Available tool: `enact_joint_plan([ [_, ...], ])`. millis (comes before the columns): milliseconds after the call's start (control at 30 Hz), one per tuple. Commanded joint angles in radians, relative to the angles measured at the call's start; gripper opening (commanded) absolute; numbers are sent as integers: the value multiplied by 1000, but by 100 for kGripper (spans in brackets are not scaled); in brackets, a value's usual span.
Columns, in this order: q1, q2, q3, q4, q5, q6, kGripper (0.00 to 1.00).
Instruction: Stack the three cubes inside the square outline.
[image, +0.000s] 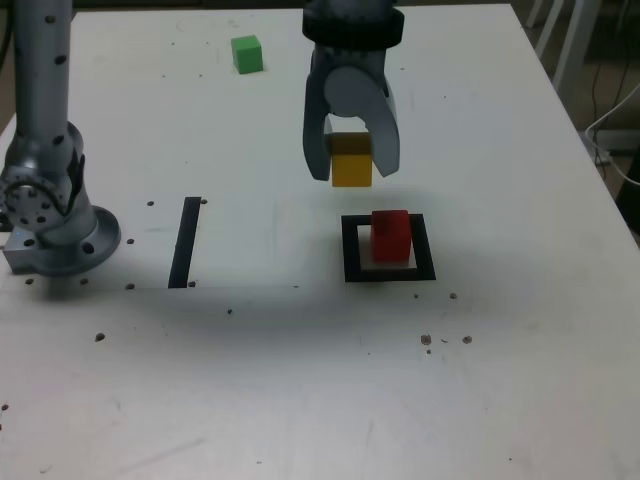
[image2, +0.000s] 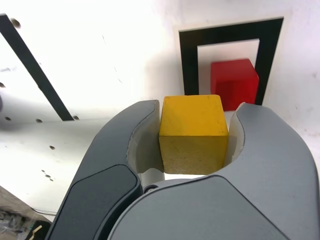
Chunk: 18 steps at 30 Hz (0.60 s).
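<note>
With the gripper (image: 351, 160) pinching yellow (image: 352, 168) at the exterior view's upper centre, we should centre it over red (image: 391, 236), right of middle, before lowering gently; height is hard to judge.

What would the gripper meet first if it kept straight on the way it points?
Probably the red cube or the tabletop just beside it; the depth is unclear.
</note>
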Motion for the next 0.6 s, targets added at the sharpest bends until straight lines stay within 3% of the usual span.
enact_joint_plan([
  [0,-19,9,-12,-3,-6,-14,31],
  [567,-65,104,-64,-37,-27,-53,31],
])
